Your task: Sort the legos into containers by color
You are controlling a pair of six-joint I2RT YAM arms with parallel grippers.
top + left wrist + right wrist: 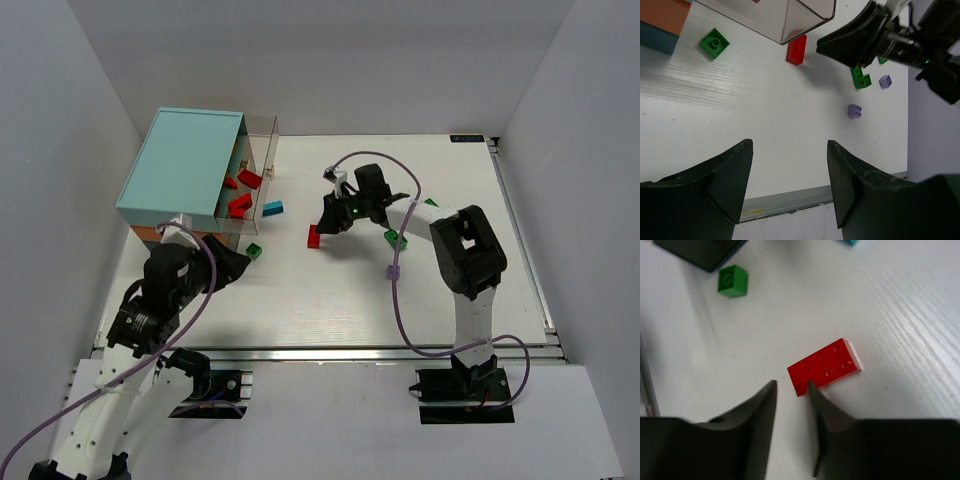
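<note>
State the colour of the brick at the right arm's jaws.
The brick is red; clearest in the right wrist view.

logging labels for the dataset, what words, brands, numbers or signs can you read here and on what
No text here can be read.
Dark label at the far right edge of the table: too small to read.
Studs of the red lego: no mark legible.

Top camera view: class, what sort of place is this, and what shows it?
Likely a robot lab test cell: two arms bolted to a white table, plain white walls enclosing it, scattered legos.
</note>
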